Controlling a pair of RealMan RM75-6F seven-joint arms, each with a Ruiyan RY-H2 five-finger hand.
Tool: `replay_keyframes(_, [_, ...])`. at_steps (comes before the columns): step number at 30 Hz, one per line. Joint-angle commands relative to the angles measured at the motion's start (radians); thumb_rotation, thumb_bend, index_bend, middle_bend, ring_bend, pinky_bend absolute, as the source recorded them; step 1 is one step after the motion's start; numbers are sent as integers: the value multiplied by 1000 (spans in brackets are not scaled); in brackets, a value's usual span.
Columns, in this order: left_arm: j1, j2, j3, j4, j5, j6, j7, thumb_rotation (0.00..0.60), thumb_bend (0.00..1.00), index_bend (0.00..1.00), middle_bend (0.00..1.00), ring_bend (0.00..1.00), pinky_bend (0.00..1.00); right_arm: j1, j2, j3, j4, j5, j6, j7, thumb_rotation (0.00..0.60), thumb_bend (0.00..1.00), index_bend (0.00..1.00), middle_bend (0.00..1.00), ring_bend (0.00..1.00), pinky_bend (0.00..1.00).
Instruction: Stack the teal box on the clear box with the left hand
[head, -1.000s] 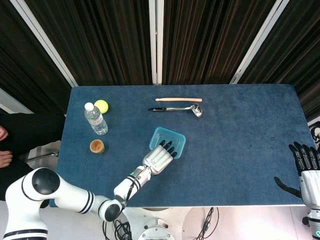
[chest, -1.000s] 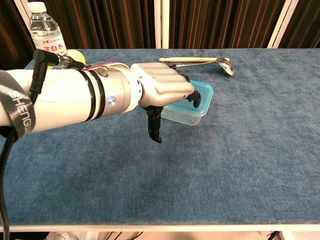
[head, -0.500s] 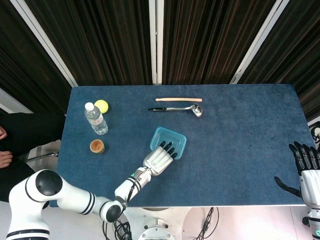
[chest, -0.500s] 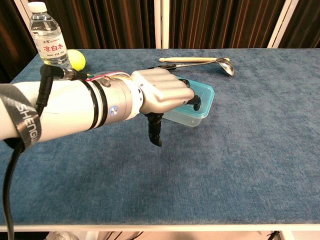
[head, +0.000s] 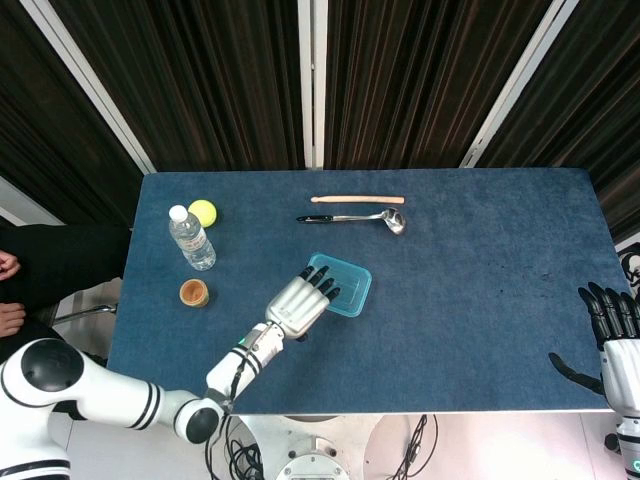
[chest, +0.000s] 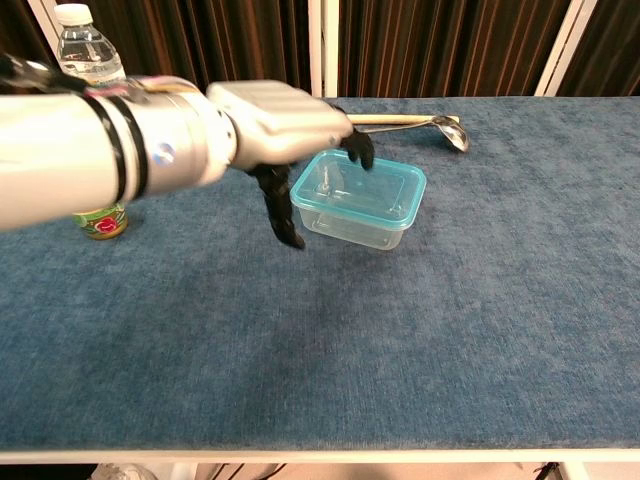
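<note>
Left hand (chest: 280, 130), silver-backed with black fingers, hangs above the near-left corner of the teal-rimmed clear plastic box (chest: 362, 199), its fingers loosely spread with their tips over the box's left edge and the thumb pointing down beside it; it holds nothing. Half a second ago the same hand lay lower and further right, its palm covering much of the box's left side, so it has lifted and drawn back to the left, leaving nearly the whole lid in plain sight in the chest view. In the head view the left hand (head: 302, 300) likewise sits further left of the box (head: 338, 284) than before. The box itself has not moved and rests on the blue cloth-covered table (chest: 480, 300), near its middle. Right hand (head: 612, 335) stays at the table's far right edge, black fingers apart and empty. Beyond the box lie a metal ladle (head: 355, 217) and a wooden stick (head: 357, 199); to the left stand a clear water bottle (head: 190, 238), a yellow ball (head: 203, 212) and a small brown-lidded jar (head: 193, 292).
</note>
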Motion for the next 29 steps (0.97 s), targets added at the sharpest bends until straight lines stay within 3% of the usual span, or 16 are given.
replay_keyframes(1, [94,86,-4,-60,95,82,-117,583,22,194,153,25,148,4,8,-1,7,0,-8,16,600,89,0,50,0,0])
replay_keyframes(7, [299,246,49,-143,302,269,-340,599,19,194,153,25,146,18,27,0,32,9,-38,98,600,89,0,53,0,0])
replay_keyframes(13, [550,394,158,-188,459,494,-509,600,18,195,153,26,137,15,19,-5,75,21,-44,185,600,89,0,49,0,0])
replay_keyframes(17, [697,436,195,-103,493,591,-623,600,17,196,153,26,121,14,6,-4,109,37,-56,233,600,89,0,49,0,0])
replay_keyframes(25, [894,419,231,141,521,620,-794,600,17,175,140,25,14,29,-1,-19,123,10,-75,290,600,89,0,0,0,0])
replay_keyframes(29, [966,394,231,167,561,645,-849,600,17,174,137,25,12,15,-10,-27,114,-11,-39,289,600,89,0,0,0,0])
